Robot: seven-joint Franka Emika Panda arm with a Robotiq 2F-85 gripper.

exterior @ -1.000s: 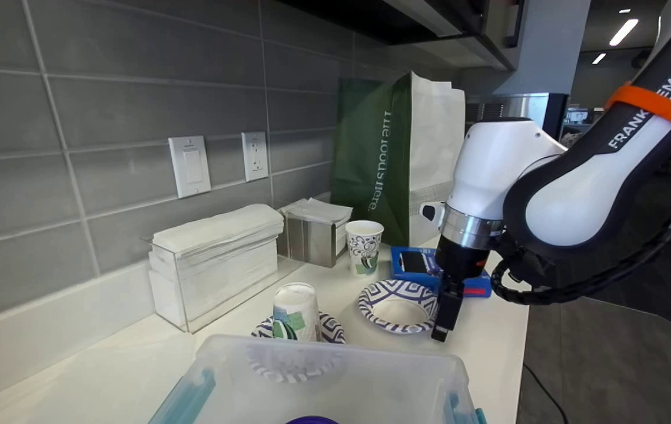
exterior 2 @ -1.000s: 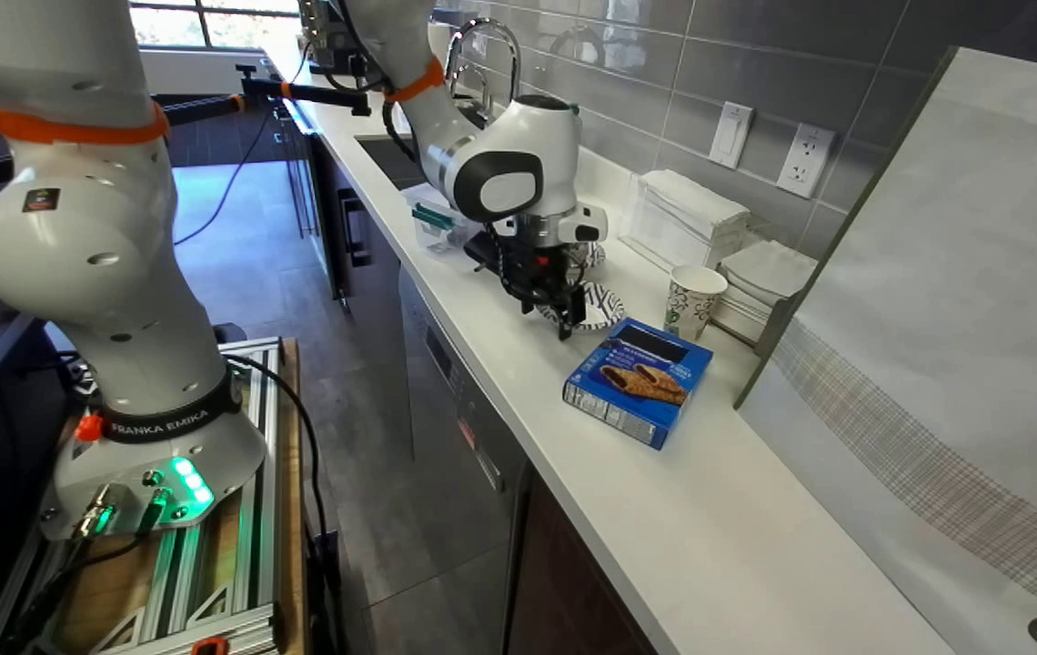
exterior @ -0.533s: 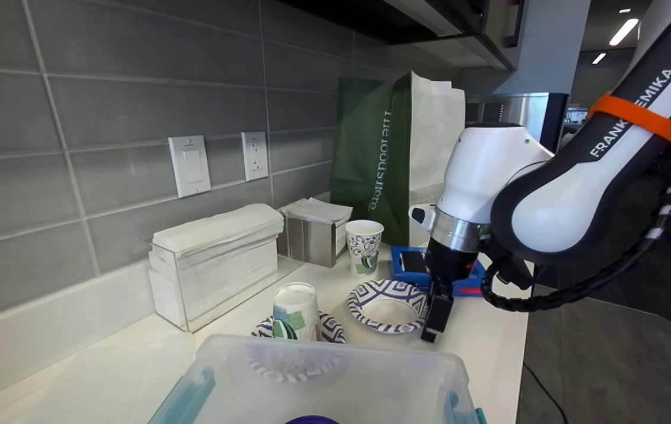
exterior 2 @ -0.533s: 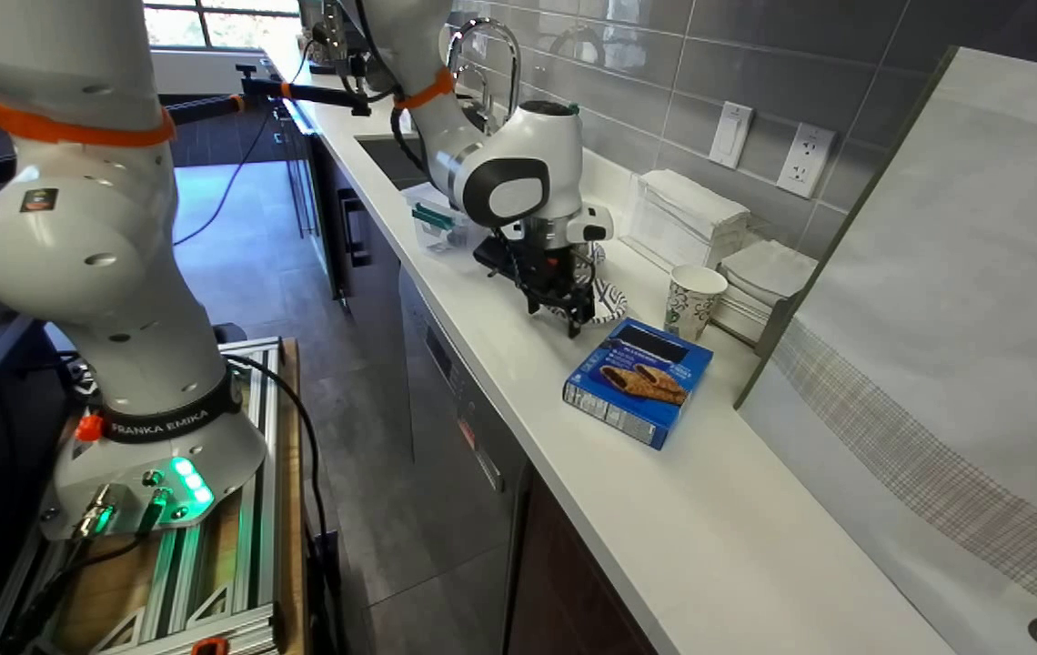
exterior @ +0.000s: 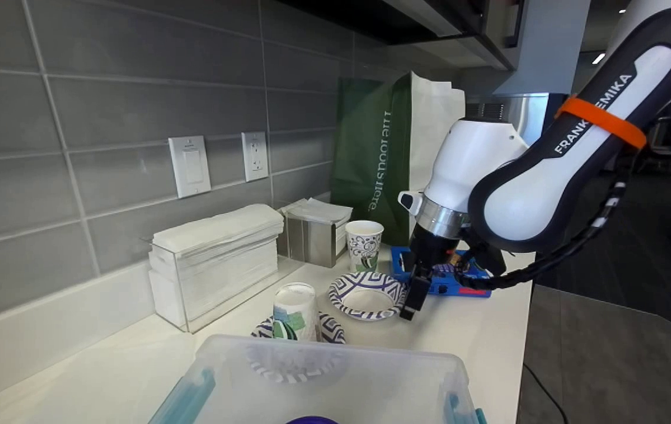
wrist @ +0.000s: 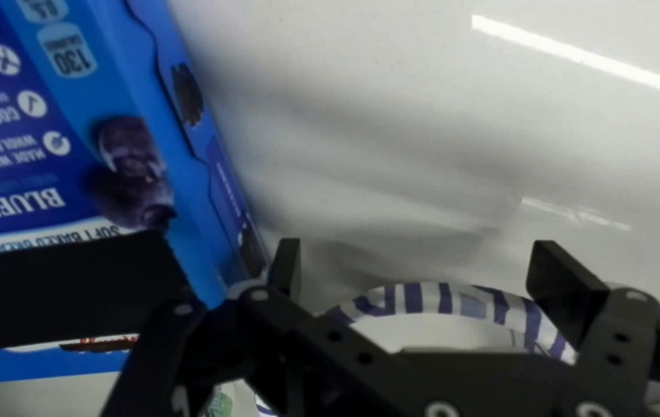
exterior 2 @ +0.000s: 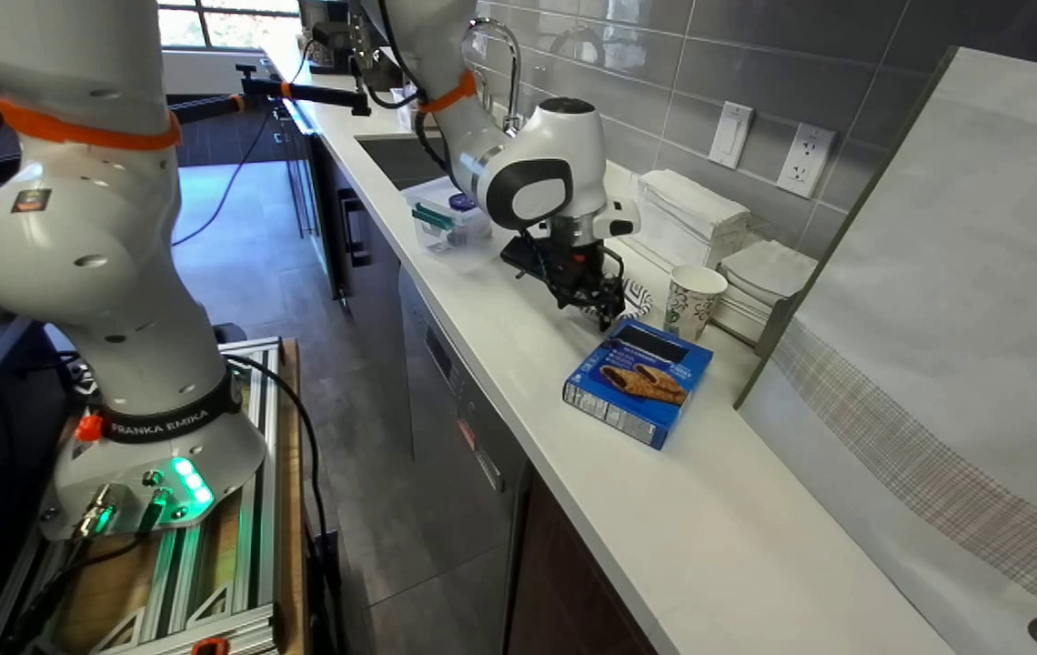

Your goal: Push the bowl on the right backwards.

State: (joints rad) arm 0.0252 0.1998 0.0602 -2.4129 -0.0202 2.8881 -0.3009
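Observation:
The wide shallow white bowl with a dark blue patterned rim sits upright on the counter in an exterior view. It is partly hidden behind my gripper in an exterior view. My gripper points down at the bowl's side nearest the counter's front edge, and a finger overlaps the rim there. In the wrist view the gripper has its fingers wide apart, with nothing clamped between them. The bowl's rim curves across the gap, and the right finger seems to meet it. The rest of the bowl is hidden by the gripper.
A blue box lies close beside the gripper and bowl. A paper cup stands behind the bowl. An upside-down cup stands on a patterned dish. A translucent tub, napkin holders and a paper bag stand around.
My gripper has moved from the counter's front edge side towards the tiled wall and nearer the blue box. The bowl has slid the same way ahead of it, closer to the paper cup.

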